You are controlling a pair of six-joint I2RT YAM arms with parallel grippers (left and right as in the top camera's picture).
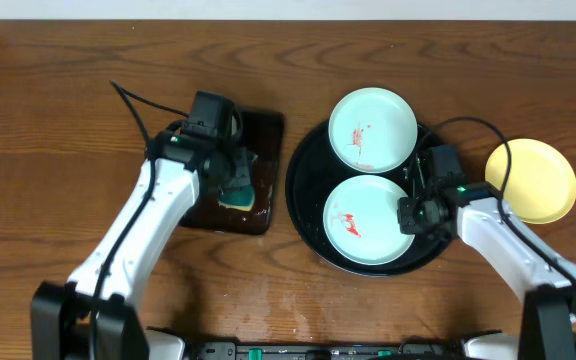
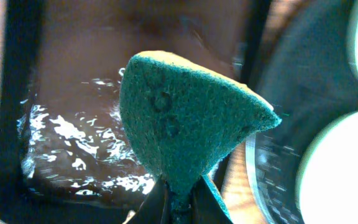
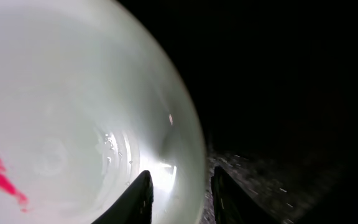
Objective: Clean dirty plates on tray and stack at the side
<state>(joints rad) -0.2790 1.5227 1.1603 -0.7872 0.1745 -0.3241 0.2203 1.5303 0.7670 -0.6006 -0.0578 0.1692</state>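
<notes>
The left gripper (image 1: 230,182) hovered over the rectangular black tray (image 1: 261,128) on the left of the wooden table (image 1: 68,100). It was clenched on a sponge (image 1: 236,192), green scouring side outward with a yellow layer behind. In the left wrist view the sponge (image 2: 185,118) was pinched at its lower corner between the closed jaws of that gripper (image 2: 182,202) and fanned out above them. Below it lay the rectangular tray's (image 2: 73,124) wet, glinting floor. To the right of this tray sat the large round black tray (image 1: 303,205), holding two pale mint plates. The far plate (image 1: 372,130) lay at the tray's far edge, overlapping its rim, with red smears near its middle. The near plate (image 1: 370,220) lay just beside it, also marked with red. The right gripper (image 1: 415,212) was at the right edge of the near plate. In the right wrist view its jaws stood parted astride the near plate's (image 3: 73,93) rim, one finger (image 3: 140,196) over the plate's inside, the other over the dark tray (image 3: 291,124). Gaps showed beside the rim, so that gripper (image 3: 182,194) looked released rather than grasping. A red smear showed at the left of that view. The pale yellow plate (image 1: 538,185) rested on the table to the right of the round tray, off it and apart from the mint pair, with a black cable crossing its left edge.
</notes>
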